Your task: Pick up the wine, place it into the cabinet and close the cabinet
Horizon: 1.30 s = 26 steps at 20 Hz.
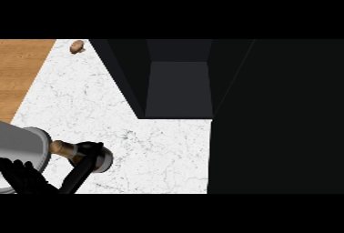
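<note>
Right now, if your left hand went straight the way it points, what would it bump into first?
Probably the round grey object. My left hand, open with only its thumb over the wine bottle, points up and left, toward that object. Depth is hard to judge.

A white marble counter (154, 154) with fine grey veins runs across the middle of the scene, evenly lit and free of hard shadows. Beyond its upper left corner lies a warm wooden surface (17, 68) with a lengthwise grain, meeting the marble along a slanted line. A small brown object (77, 46) sits at the counter's far edge, too small to identify. A black cabinet (178, 91) stands on the far side, its dark grey inside open to view. A broad black panel (275, 118) covers the counter's whole right side.
</note>
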Motion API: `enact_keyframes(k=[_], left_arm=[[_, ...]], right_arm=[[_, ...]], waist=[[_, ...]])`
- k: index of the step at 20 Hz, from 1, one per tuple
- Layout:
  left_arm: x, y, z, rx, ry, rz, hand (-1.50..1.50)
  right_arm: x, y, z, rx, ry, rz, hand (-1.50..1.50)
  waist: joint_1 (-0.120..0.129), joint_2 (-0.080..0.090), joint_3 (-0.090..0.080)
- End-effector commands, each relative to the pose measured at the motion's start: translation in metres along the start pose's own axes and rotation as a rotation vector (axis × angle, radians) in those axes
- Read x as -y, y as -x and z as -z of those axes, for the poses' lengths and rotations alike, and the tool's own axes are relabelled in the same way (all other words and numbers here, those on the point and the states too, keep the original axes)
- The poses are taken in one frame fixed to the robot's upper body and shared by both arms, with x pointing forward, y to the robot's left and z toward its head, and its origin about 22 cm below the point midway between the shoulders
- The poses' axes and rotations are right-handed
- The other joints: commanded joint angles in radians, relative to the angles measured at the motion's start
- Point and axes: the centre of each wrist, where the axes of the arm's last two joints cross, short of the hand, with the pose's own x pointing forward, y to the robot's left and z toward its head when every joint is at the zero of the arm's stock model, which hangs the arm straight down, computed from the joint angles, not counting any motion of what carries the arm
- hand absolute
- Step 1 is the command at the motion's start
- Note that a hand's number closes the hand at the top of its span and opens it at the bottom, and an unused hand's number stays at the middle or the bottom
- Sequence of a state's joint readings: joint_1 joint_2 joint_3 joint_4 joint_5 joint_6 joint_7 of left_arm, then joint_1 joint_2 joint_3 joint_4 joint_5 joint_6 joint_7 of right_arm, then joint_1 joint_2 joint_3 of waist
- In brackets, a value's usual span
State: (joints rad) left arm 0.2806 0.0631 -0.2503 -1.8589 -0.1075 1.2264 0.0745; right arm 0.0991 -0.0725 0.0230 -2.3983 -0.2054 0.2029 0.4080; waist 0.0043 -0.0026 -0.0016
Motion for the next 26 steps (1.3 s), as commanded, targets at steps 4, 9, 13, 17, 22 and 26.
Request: enact_keyframes(k=[4, 9, 13, 17, 22, 26], left_arm=[[0.0, 0.034, 0.002, -0.022, 0.018, -0.014, -1.5], [-0.009, 0.055, 0.007, -0.043, 0.005, -0.044, -1.5], [-0.008, 0.083, 0.01, -0.059, 0.003, -0.043, -1.5], [-0.021, 0.115, 0.01, -0.068, 0.019, -0.047, -1.5], [-0.007, 0.11, 0.015, -0.082, 0.043, -0.064, -1.5], [-0.02, 0.129, 0.007, -0.09, 0.036, -0.05, -1.5]], right_arm=[[0.003, -0.011, 0.005, 0.019, -0.002, 0.028, -1.5], [0.005, -0.007, 0.006, 0.008, -0.006, 0.017, -1.5], [-0.01, 0.01, -0.001, 0.021, 0.0, 0.015, -1.5], [0.001, -0.005, 0.004, 0.002, 0.002, 0.01, -1.5], [0.002, -0.006, -0.013, 0.008, -0.008, 0.011, -1.5], [-0.011, -0.004, 0.007, 0.033, 0.032, 0.009, -1.5]], waist=[[0.003, 0.0, -0.001], [0.001, 0.001, 0.0], [-0.002, 0.001, 0.001], [-0.001, 0.002, 0.0], [-0.006, 0.002, 0.002], [-0.002, 0.002, 0.001]])
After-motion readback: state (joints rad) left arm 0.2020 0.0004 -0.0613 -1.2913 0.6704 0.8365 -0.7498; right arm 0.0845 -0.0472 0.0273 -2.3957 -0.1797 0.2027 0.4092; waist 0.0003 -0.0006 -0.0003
